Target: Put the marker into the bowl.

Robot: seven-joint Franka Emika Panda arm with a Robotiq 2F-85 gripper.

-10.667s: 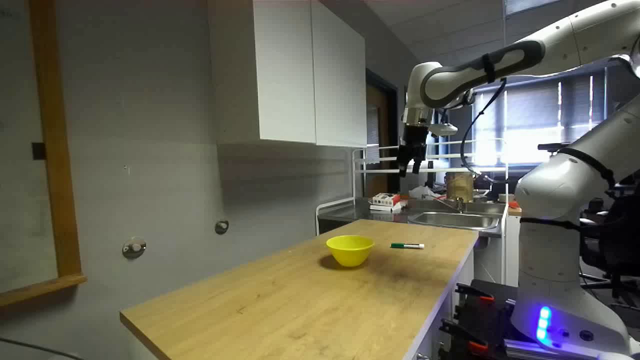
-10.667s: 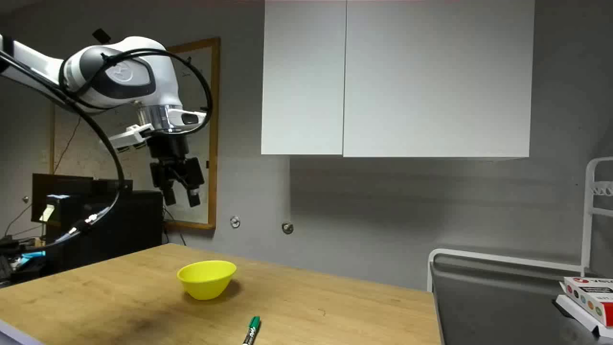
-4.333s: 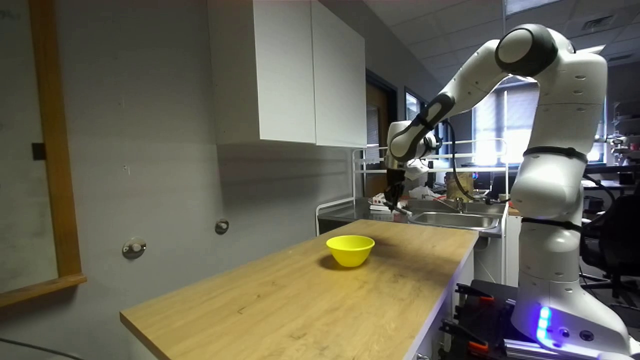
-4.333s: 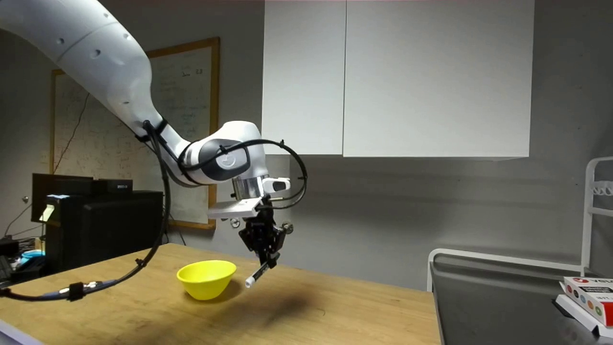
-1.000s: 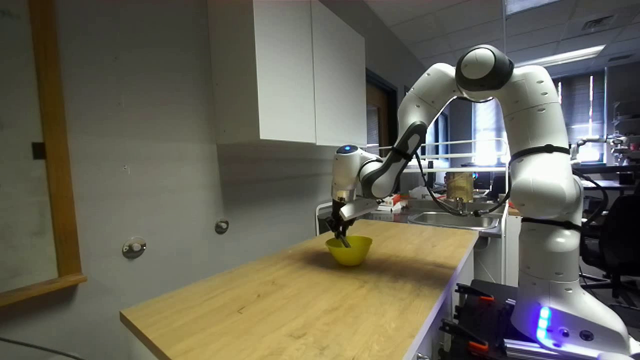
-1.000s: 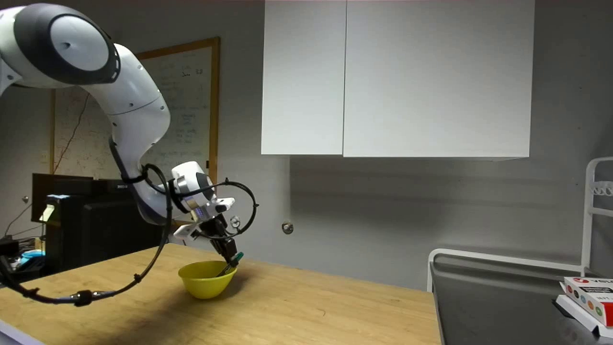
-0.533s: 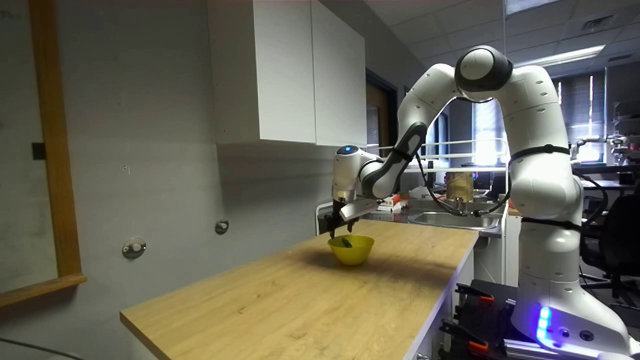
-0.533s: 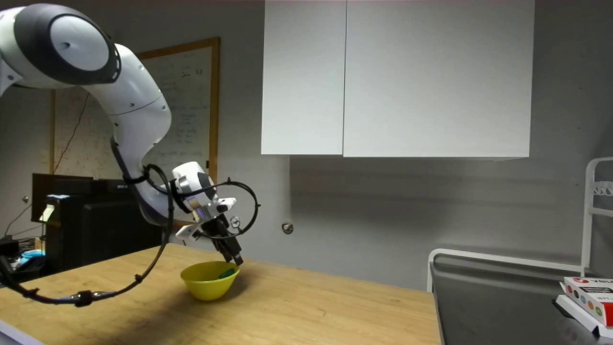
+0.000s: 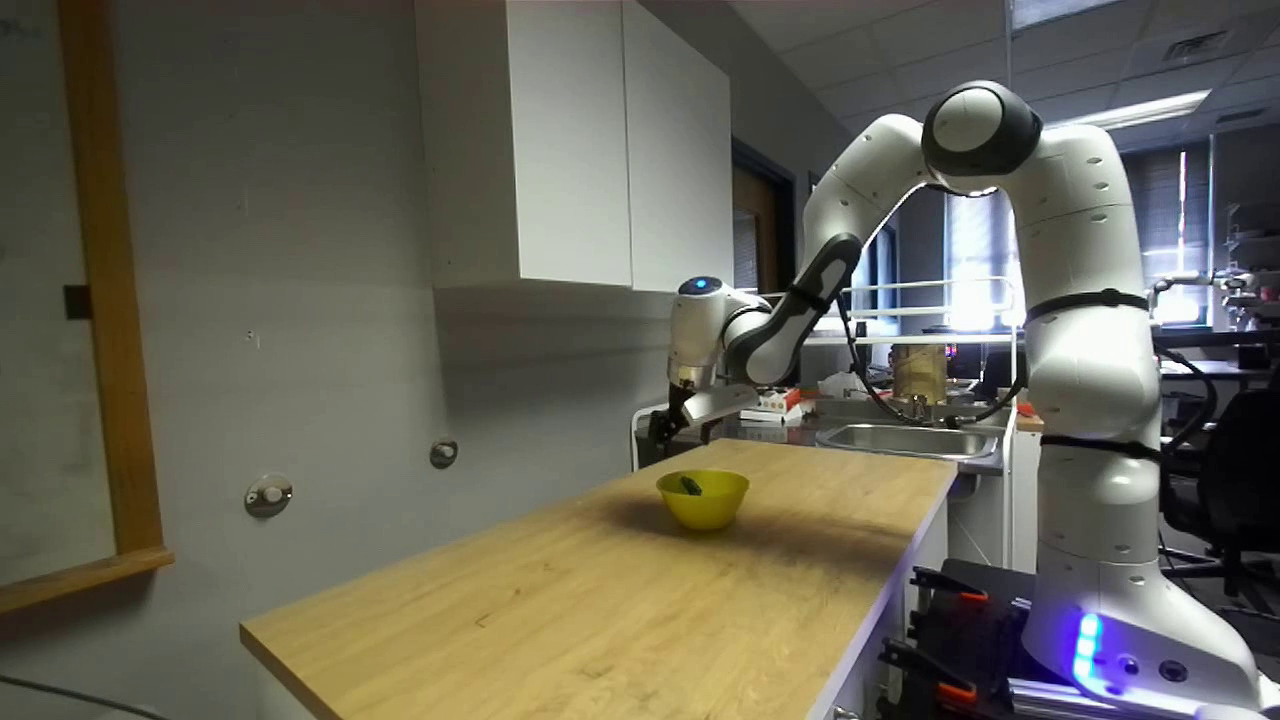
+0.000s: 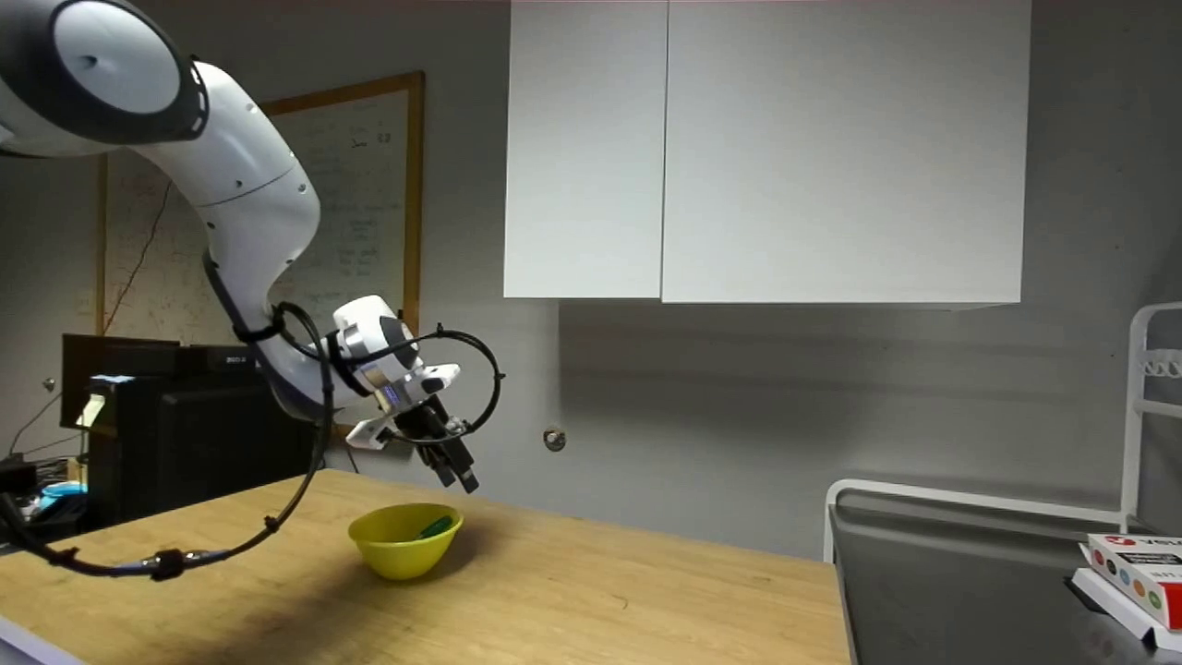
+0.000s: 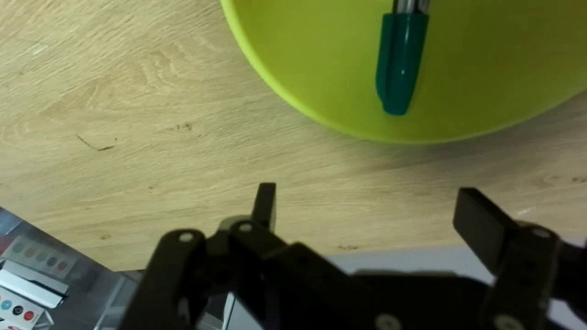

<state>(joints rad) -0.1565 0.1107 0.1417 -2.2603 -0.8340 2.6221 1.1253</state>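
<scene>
The yellow bowl [image 9: 704,508] stands upright on the wooden table and shows in both exterior views [image 10: 406,558]. The wrist view shows part of its rim and inside [image 11: 316,78]. The marker lies inside the bowl, its green cap [image 11: 401,64] leaning on the bowl's inner wall near the rim. The cap also shows in both exterior views [image 9: 690,486] [image 10: 434,527]; the rest of the marker is hidden or cut off. My gripper [image 11: 367,189] is open with nothing between its fingers. It hangs above the bowl's far side in an exterior view [image 10: 460,484], apart from bowl and marker.
The wooden table [image 9: 560,600] runs along a grey wall. White wall cabinets [image 9: 620,150] hang above it. A dark counter [image 10: 979,591] with boxes [image 10: 1140,573], a white rack [image 10: 970,499] and a sink [image 9: 910,438] adjoin the table's end.
The marker was picked up from the table, carried to the bowl and let go inside it. My gripper opened between one and half a second ago and has since risen.
</scene>
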